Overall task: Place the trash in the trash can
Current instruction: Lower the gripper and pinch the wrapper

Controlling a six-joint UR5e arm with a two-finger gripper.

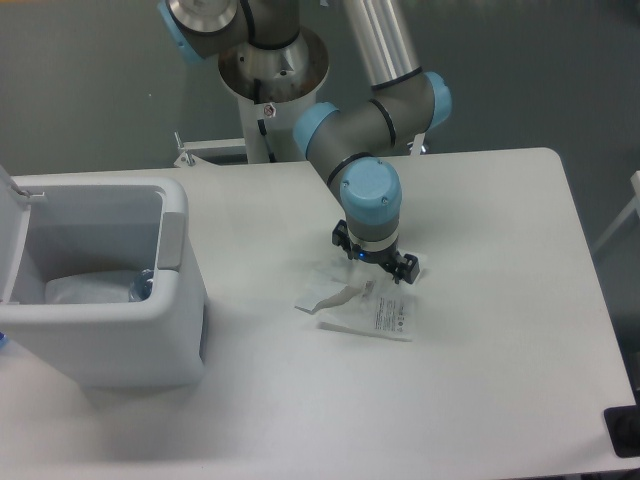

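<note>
Claw (374, 262), jaws spread, sits low over the wrapper (365, 302), well apart from the open trash can (170, 300).

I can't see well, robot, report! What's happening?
Gripper low over wrapper, grip unclear. Bottle in trash can. Nothing in the way.
</note>
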